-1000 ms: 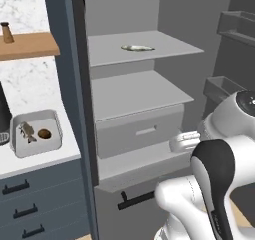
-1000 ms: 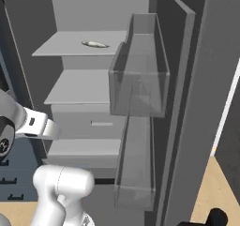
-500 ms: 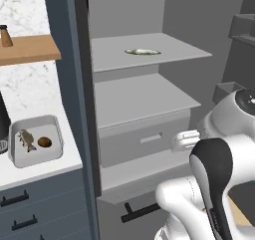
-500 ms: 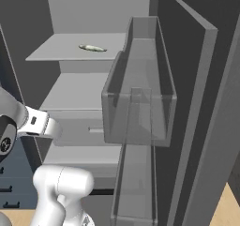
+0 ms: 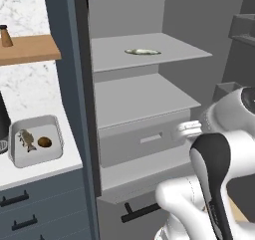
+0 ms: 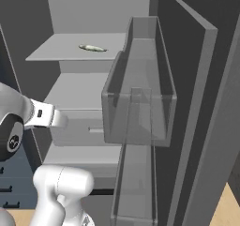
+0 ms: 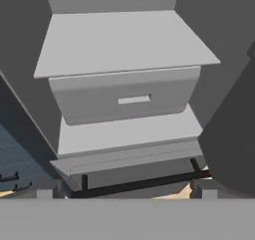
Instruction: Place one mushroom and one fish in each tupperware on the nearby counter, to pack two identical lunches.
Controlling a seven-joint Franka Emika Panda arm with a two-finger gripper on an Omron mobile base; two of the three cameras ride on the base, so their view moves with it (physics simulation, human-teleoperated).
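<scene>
Off-white bench (image 5: pixel 60 167) in the left base view carries a tupperware (image 5: pixel 35 142) holding one fish (image 5: pixel 26 139) and one mushroom (image 5: pixel 44 142); a second fish (image 5: pixel 143 51) lies on the open fridge's top shelf (image 5: pixel 164 55). Right base view shows that fish (image 6: pixel 93 48) beside the door bins (image 6: pixel 140 103). Hand view faces the fridge drawer (image 7: pixel 124 97); the hand (image 7: pixel 124 191) has its tips spread wide, holding nothing.

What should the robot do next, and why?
Probably raise the arm toward the fish on the fridge's upper shelf. The tupperware on the counter already holds a fish and a mushroom, and the hand camera now faces the lower drawer, below that fish.
</scene>
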